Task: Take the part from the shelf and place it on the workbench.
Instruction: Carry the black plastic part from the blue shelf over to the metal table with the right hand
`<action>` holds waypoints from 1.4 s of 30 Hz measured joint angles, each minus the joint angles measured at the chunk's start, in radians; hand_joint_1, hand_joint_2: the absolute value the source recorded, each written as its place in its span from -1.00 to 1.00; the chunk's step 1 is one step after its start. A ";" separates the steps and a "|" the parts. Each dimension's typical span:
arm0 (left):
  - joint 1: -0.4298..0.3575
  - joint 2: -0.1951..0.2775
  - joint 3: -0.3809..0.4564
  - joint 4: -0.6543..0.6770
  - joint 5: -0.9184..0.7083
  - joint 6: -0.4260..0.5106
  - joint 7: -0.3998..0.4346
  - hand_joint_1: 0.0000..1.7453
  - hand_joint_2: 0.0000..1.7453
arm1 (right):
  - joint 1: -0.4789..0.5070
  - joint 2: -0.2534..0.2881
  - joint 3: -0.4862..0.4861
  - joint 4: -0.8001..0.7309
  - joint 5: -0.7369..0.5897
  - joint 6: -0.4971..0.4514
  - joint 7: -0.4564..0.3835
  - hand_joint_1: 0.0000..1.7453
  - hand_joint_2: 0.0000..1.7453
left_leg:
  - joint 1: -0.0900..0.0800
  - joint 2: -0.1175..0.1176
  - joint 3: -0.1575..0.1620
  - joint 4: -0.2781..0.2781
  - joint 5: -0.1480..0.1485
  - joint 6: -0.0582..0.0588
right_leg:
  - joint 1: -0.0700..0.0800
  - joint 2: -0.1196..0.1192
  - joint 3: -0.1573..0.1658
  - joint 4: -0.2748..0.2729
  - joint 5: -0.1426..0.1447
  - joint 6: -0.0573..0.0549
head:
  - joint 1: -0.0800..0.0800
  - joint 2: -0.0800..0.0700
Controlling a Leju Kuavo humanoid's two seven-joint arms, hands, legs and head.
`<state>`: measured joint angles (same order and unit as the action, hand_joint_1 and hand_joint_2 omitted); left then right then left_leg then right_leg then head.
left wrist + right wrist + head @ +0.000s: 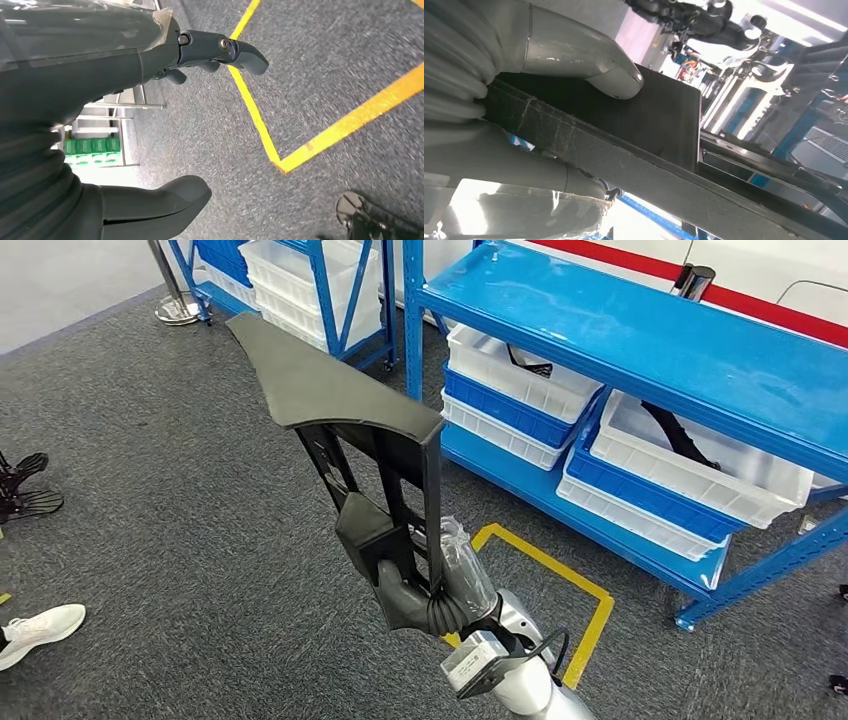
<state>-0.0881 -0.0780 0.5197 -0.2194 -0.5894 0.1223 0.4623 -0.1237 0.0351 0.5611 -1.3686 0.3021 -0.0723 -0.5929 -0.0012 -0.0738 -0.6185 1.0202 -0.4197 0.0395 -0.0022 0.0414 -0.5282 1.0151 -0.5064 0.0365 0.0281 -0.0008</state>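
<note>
The part (330, 390) is a long black plastic panel with a flat curved top and a ribbed frame below. It stands upright in the middle of the head view, above grey carpet. My right hand (440, 590) grips its lower end from underneath. In the right wrist view the thumb (589, 55) presses on the part's (649, 130) flat black face, and the fingers wrap under its edge. My left hand (75, 100) hangs over the floor with the thumb and fingers apart and nothing between them.
A blue shelf (640, 330) with white bins (690, 470) stands to the right, and a second one (300, 280) behind the part. Yellow tape (560, 570) marks a square on the carpet below. A person's white shoe (40, 630) is at the left edge.
</note>
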 joint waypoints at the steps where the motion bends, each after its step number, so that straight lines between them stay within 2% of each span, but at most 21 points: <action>1: 0.001 0.001 0.000 0.000 -0.004 0.001 0.000 -1.00 1.00 | 0.001 0.004 0.000 0.000 0.000 0.001 0.000 1.00 1.00 | 0.000 -0.006 -0.003 0.000 0.003 -0.006 | 0.002 0.001 0.005 -0.011 0.004 -0.006 | 0.000 0.000; 3: 0.004 0.003 0.000 0.000 -0.008 0.002 0.000 -1.00 1.00 | 0.003 0.013 -0.001 -0.001 0.001 0.002 0.000 1.00 1.00 | 0.003 -0.007 -0.008 0.001 0.005 -0.017 | 0.001 -0.012 0.007 -0.014 0.013 -0.019 | 0.000 0.000; 5: 0.005 0.005 0.000 0.000 -0.013 0.003 0.000 -1.00 1.00 | 0.007 0.023 -0.001 -0.004 0.003 0.003 -0.001 1.00 1.00 | 0.005 0.023 -0.026 0.038 -0.024 -0.027 | -0.003 -0.026 0.007 -0.019 0.020 -0.033 | -0.002 0.000; 8: 0.005 0.006 -0.001 0.000 -0.019 0.006 0.000 -1.00 1.00 | 0.021 0.026 -0.002 -0.008 0.003 0.004 -0.003 1.00 1.00 | 0.010 0.063 -0.104 0.216 -0.120 -0.040 | 0.000 -0.053 0.005 -0.020 0.022 -0.042 | -0.003 0.000; 10: 0.006 0.006 -0.001 0.000 -0.020 0.010 0.000 -1.00 1.00 | 0.033 0.025 -0.004 -0.008 0.002 0.004 -0.006 1.00 1.00 | 0.014 0.068 -0.128 0.275 -0.133 -0.046 | 0.001 -0.073 0.003 -0.020 0.021 -0.042 | -0.003 0.000; 11: 0.007 0.007 -0.001 0.000 -0.020 0.012 0.000 -1.00 1.00 | 0.036 0.024 -0.005 -0.008 0.001 0.004 -0.008 1.00 1.00 | 0.015 0.073 -0.111 0.248 -0.113 -0.047 | 0.001 -0.082 0.003 -0.020 0.021 -0.042 | -0.003 0.000; 14: 0.005 0.009 -0.001 0.000 -0.020 0.013 0.000 -1.00 1.00 | 0.040 0.024 -0.010 -0.012 -0.002 0.004 -0.013 1.00 1.00 | 0.014 0.119 -0.004 0.059 -0.041 -0.042 | 0.007 -0.106 0.005 -0.019 0.016 -0.036 | -0.002 0.000; 16: 0.003 0.010 -0.001 0.000 -0.019 0.006 0.000 -1.00 1.00 | 0.042 0.023 -0.013 -0.018 -0.010 0.006 -0.018 1.00 1.00 | 0.006 0.132 0.020 0.007 -0.034 -0.031 | 0.014 -0.120 0.005 -0.017 0.012 -0.028 | 0.000 0.000; 18: 0.002 0.010 0.000 0.000 -0.017 -0.009 0.000 -1.00 1.00 | 0.044 0.024 -0.014 -0.027 -0.019 0.010 -0.021 1.00 1.00 | 0.003 0.113 0.018 0.004 -0.030 -0.017 | 0.014 -0.129 0.004 -0.016 0.008 -0.019 | 0.001 0.000; 20: 0.000 0.010 0.000 0.000 -0.016 -0.020 0.000 -1.00 1.00 | 0.044 0.024 -0.017 -0.040 -0.024 0.016 -0.021 1.00 1.00 | 0.006 0.095 0.019 -0.002 -0.024 -0.003 | 0.009 -0.104 -0.012 0.019 -0.015 -0.013 | 0.002 0.000; 22: -0.004 0.011 0.000 0.000 -0.017 -0.024 0.000 -1.00 1.00 | 0.044 0.023 -0.021 -0.049 -0.027 0.021 -0.019 1.00 1.00 | 0.008 0.078 0.018 -0.004 -0.020 0.006 | 0.005 -0.064 -0.063 0.130 -0.067 -0.017 | 0.003 0.000; 24: -0.007 0.011 0.000 0.000 -0.018 -0.026 0.000 -1.00 1.00 | 0.044 0.021 -0.026 -0.051 -0.032 0.027 -0.015 1.00 1.00 | 0.007 0.056 0.015 -0.003 -0.019 0.010 | 0.003 -0.051 -0.125 0.257 -0.111 -0.019 | 0.003 0.000; 25: -0.008 0.011 0.000 0.000 -0.018 -0.026 0.000 -1.00 1.00 | 0.042 0.019 -0.029 -0.051 -0.035 0.032 -0.013 1.00 1.00 | 0.007 0.045 0.015 -0.003 -0.018 0.011 | 0.002 -0.049 -0.138 0.283 -0.113 -0.015 | 0.003 0.000; 27: -0.009 0.010 0.000 0.000 -0.018 -0.028 0.000 -1.00 1.00 | 0.033 0.018 -0.035 -0.051 -0.042 0.043 -0.011 1.00 1.00 | 0.007 0.020 0.016 -0.003 -0.017 0.010 | 0.000 -0.040 -0.107 0.213 -0.072 -0.001 | 0.003 0.000; 29: -0.012 0.009 0.000 0.000 -0.017 -0.026 0.000 -1.00 1.00 | 0.022 0.018 -0.039 -0.051 -0.049 0.055 -0.011 1.00 1.00 | 0.006 -0.002 0.015 -0.001 -0.015 0.004 | -0.005 0.002 -0.041 0.070 -0.016 0.009 | 0.003 0.000; 31: -0.013 0.008 0.001 0.000 -0.016 -0.021 0.000 -1.00 1.00 | 0.018 0.016 -0.039 -0.049 -0.055 0.065 -0.012 1.00 1.00 | 0.004 -0.022 0.008 0.001 -0.010 -0.006 | -0.008 0.033 -0.007 -0.002 0.009 0.005 | 0.002 0.000; 33: -0.010 0.009 0.002 0.000 -0.014 -0.017 0.000 -1.00 1.00 | 0.013 0.015 -0.039 -0.047 -0.058 0.072 -0.015 1.00 1.00 | 0.007 -0.039 0.000 -0.002 -0.004 -0.019 | -0.006 0.020 -0.004 -0.010 0.015 -0.006 | 0.002 0.000; 36: -0.005 0.007 0.004 0.000 -0.008 -0.011 0.000 -1.00 1.00 | 0.004 0.020 -0.040 -0.046 -0.062 0.080 -0.019 1.00 1.00 | 0.008 0.006 -0.029 0.054 -0.042 -0.033 | -0.010 -0.011 -0.002 -0.019 0.023 -0.026 | -0.002 0.000; 39: -0.005 0.006 0.004 0.000 -0.006 -0.009 0.000 -1.00 1.00 | 0.003 0.022 -0.040 -0.041 -0.065 0.081 -0.020 1.00 1.00 | 0.012 0.061 -0.115 0.239 -0.129 -0.043 | -0.005 -0.050 -0.002 -0.020 0.021 -0.036 | -0.006 0.000; 41: -0.003 0.005 0.005 0.000 -0.006 -0.009 0.000 -1.00 1.00 | 0.003 0.022 -0.041 -0.037 -0.067 0.082 -0.020 1.00 1.00 | 0.015 0.069 -0.129 0.270 -0.125 -0.048 | -0.003 -0.074 -0.002 -0.019 0.020 -0.037 | -0.006 0.000; 42: -0.002 0.005 0.005 0.000 -0.006 -0.009 0.000 -1.00 1.00 | 0.002 0.022 -0.040 -0.035 -0.067 0.082 -0.020 1.00 1.00 | 0.016 0.077 -0.105 0.226 -0.099 -0.048 | -0.003 -0.085 -0.001 -0.019 0.019 -0.037 | -0.006 0.000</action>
<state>-0.0904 -0.0727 0.5244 -0.2193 -0.5952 0.1130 0.4620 -0.1213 0.0570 0.5207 -1.4035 0.2354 0.0093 -0.6127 0.0148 0.0030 -0.7234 1.2465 -0.5183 -0.0088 -0.0053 -0.0432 -0.5296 0.9958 -0.4874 -0.0008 0.0221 -0.0008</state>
